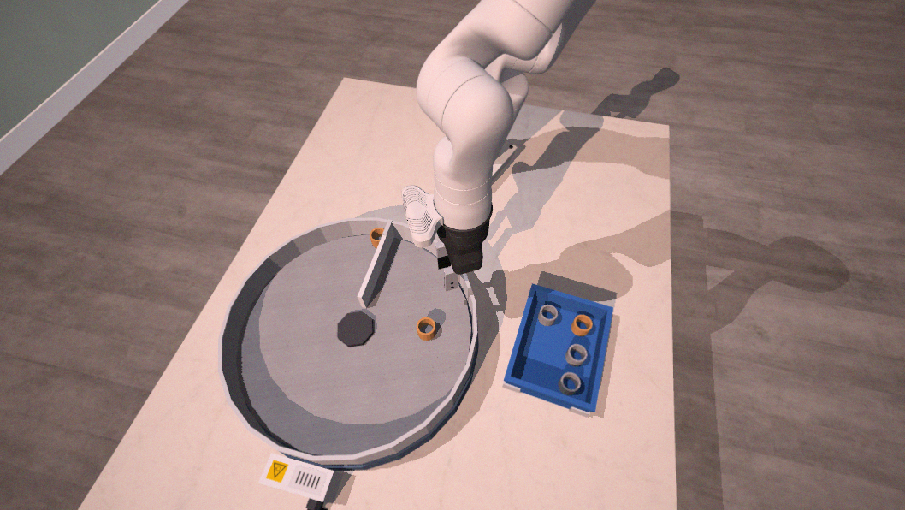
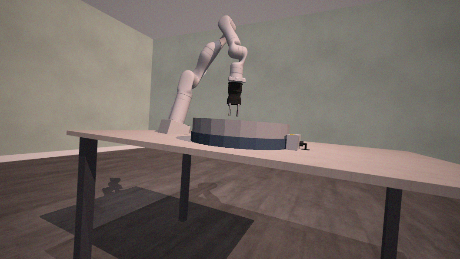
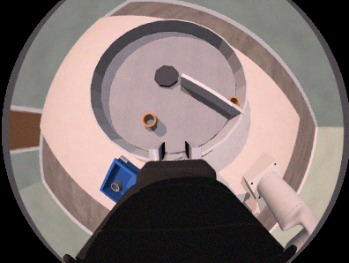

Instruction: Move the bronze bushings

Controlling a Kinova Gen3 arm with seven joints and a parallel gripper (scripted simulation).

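- the gripper [image 2: 233,113] is hanging above the turntable's rim [image 1: 473,354], fingers spread and carrying nothing, pointing straight down.
- two bronze bushings are standing on the disc [image 1: 380,373]: one [image 1: 427,329] below and inward of the gripper, on the hub [image 1: 355,329] side but well apart from the hub; the other [image 1: 375,236] beyond the grey divider bar [image 1: 380,263], against the rim wall a short way round from the gripper.
- the last bronze bushing [image 1: 581,324] is sitting in the blue crate [image 1: 524,358], outward of the gripper past the rim, with three steel bushings [image 1: 548,314] [image 1: 576,354] [image 1: 570,382] around it.
- judging from this, the step in hand is crossing to the crate for that last bronze piece.
- to do it well: i would be keeping the fingers above the rim and the crate wall until centred over the bronze ring, then coming straight down.
- the steel bushing just beside it leaves little room, so the fingers should be straddling the ring on the sides away from its neighbours.
- a level pinch would be keeping it upright for setting down.
- labels: a white plate [image 1: 296,478] at the turntable's edge, far across the disc from the gripper, is showing a yellow warning triangle and barcode-like stripes; no writing is readable.
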